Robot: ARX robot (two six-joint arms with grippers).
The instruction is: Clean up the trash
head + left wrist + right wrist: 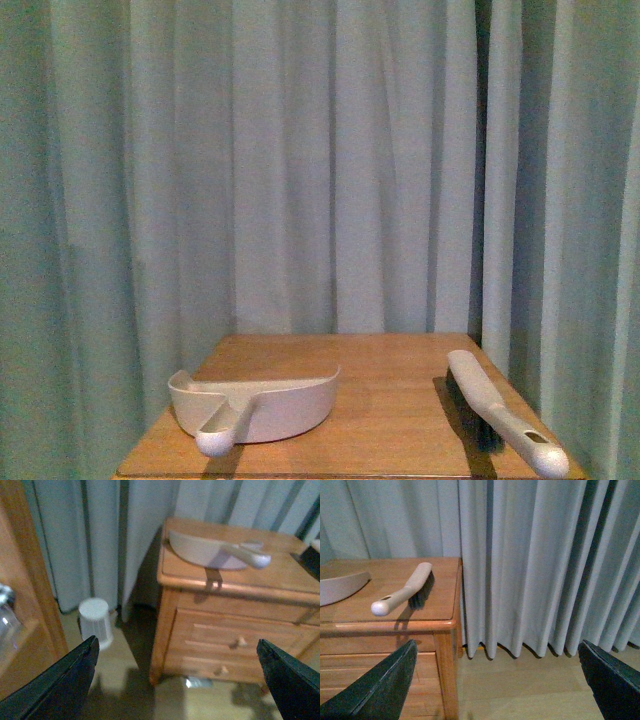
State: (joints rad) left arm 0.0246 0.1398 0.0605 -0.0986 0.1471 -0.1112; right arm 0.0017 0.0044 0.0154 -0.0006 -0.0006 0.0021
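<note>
A small pale wad [197, 682] lies on the floor [131, 677] at the bench's [235, 587] foot, ahead of the left gripper [176, 641], which is spread and empty. The right gripper [497, 642] is spread too.

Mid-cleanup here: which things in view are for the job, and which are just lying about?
For the job: dustpan; brush; white bin on the floor, probably; pale scrap at the cabinet's foot, possibly trash, too blurred to tell. No tissue wad clearly in view.

Just lying about: cabinet; curtain; glass thing on another wooden shelf.
</note>
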